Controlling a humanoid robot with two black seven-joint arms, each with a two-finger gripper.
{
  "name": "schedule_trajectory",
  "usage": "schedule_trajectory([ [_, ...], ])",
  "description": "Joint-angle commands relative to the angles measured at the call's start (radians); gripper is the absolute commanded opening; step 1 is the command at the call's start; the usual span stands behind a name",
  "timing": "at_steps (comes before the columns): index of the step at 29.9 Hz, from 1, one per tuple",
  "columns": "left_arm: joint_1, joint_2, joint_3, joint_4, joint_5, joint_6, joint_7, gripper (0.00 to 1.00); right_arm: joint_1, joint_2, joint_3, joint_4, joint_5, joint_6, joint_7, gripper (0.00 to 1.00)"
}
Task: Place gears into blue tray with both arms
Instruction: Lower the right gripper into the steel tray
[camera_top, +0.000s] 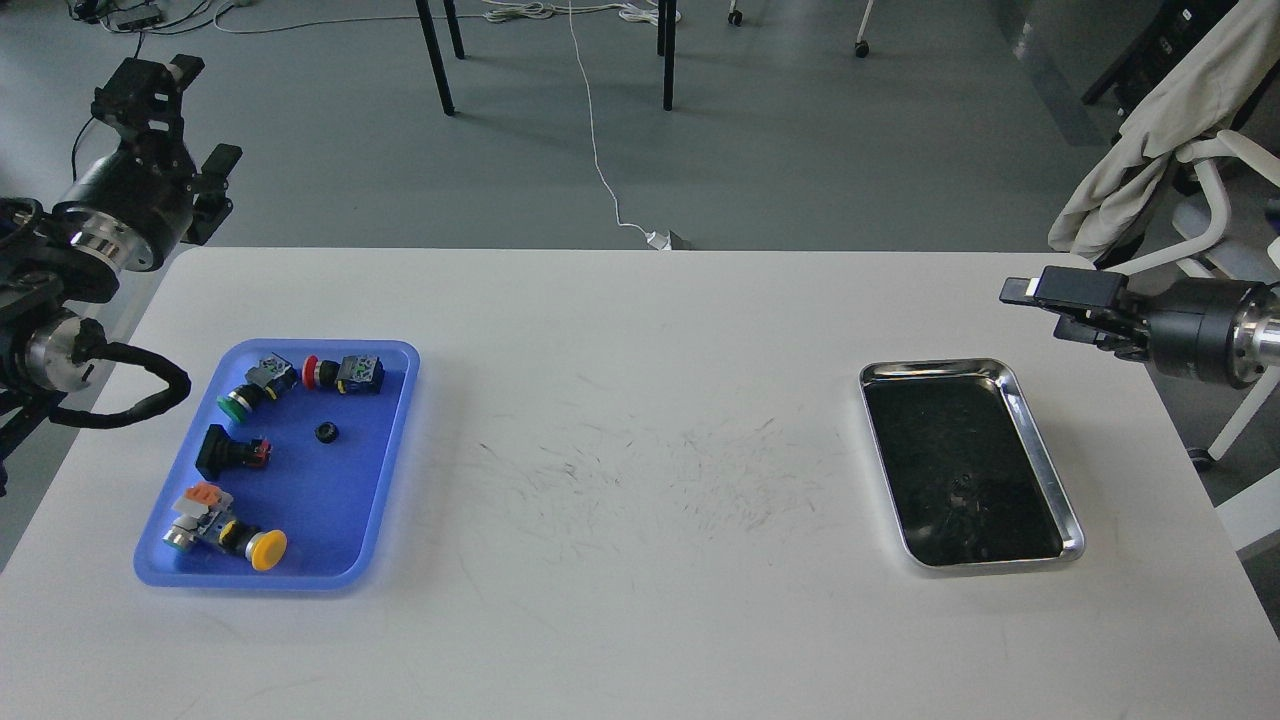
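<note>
A single gear (326, 432) is seen lying flat inside the blue tray (390, 450), near the tray's middle and clear of the push-button switches (345, 373) that are scattered around it; a green-capped one (245, 395) lies up and to its left, a black one (232, 451) to its left, and a yellow-capped one (255, 547) nearer the front rim. The silver metal tray (1030, 420) on the right of the white bench (640, 400) appears dark-bottomed, and whether any further gear rests in it cannot be told against the glare and black floor. The gear is judged to be small, light, rigid and fairly slippery, so it would best be taken across its toothed rim, with the fingers closed narrowly from above; a thing so thin could easily be skidded or tipped on smooth plastic or metal. The left gripper (165, 80) is held high beyond the bench's far left corner, well apart from the blue tray, and its fingers are wide open; nothing is seen in them. The right gripper (1025, 292) is held just beyond the far right corner of the silver tray, pointed inward; its fingers are wide open, with nothing visibly held. The gear in the blue tray is well apart from both.
</note>
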Motion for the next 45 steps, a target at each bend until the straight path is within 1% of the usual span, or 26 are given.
schedule_trajectory([
  [1,0.002,0.001,0.001,0.001,0.000,0.000,0.000,0.98,0.007,-0.001,-0.002,0.026,-0.113,0.056,0.003,0.98],
  [2,0.002,0.001,-0.001,0.000,-0.002,0.002,0.000,0.98,0.018,0.000,-0.002,0.029,-0.156,0.065,0.009,0.99],
  [3,0.003,0.001,-0.002,0.000,0.000,0.002,0.000,0.98,0.030,0.002,-0.005,0.029,-0.214,0.065,0.026,0.99],
  [5,0.006,0.001,-0.010,0.001,0.000,0.002,0.000,0.98,0.040,0.005,-0.005,0.028,-0.323,0.065,0.065,0.99],
  [7,0.008,0.006,-0.014,0.000,0.000,0.000,0.000,0.98,0.049,0.005,-0.008,0.029,-0.438,0.065,0.120,0.99],
  [9,0.008,0.007,-0.014,0.000,0.000,0.000,0.000,0.98,0.052,0.010,-0.029,0.029,-0.553,0.065,0.156,0.99],
  [12,0.008,0.010,-0.014,0.000,0.000,0.000,0.000,0.98,0.064,0.025,-0.052,0.029,-0.676,0.065,0.185,0.99],
  [15,0.008,0.010,-0.014,0.000,0.000,0.000,0.000,0.98,0.084,0.042,-0.091,0.029,-0.733,0.065,0.199,0.98],
  [19,0.008,0.013,-0.014,0.000,0.000,0.000,0.000,0.98,0.148,0.063,-0.178,0.025,-0.814,0.065,0.203,0.96],
  [23,0.015,0.021,-0.022,0.000,0.000,-0.002,0.000,0.98,0.199,0.108,-0.261,0.022,-0.825,0.065,0.203,0.96],
  [28,0.029,0.047,-0.039,0.000,0.000,-0.005,0.000,0.98,0.205,0.175,-0.325,-0.043,-0.836,0.065,0.203,0.94],
  [31,0.031,0.058,-0.041,0.001,0.000,-0.008,0.000,0.98,0.196,0.203,-0.342,-0.069,-0.836,0.065,0.203,0.90],
  [34,0.039,0.061,-0.041,0.000,0.000,-0.008,0.000,0.98,0.192,0.224,-0.356,-0.129,-0.836,0.065,0.203,0.88],
  [38,0.043,0.062,-0.041,0.000,0.000,-0.008,0.000,0.98,0.166,0.275,-0.364,-0.161,-0.836,0.065,0.203,0.87],
  [45,0.043,0.069,-0.041,0.000,0.000,-0.008,0.000,0.98,0.156,0.310,-0.365,-0.187,-0.836,0.065,0.203,0.85],
])
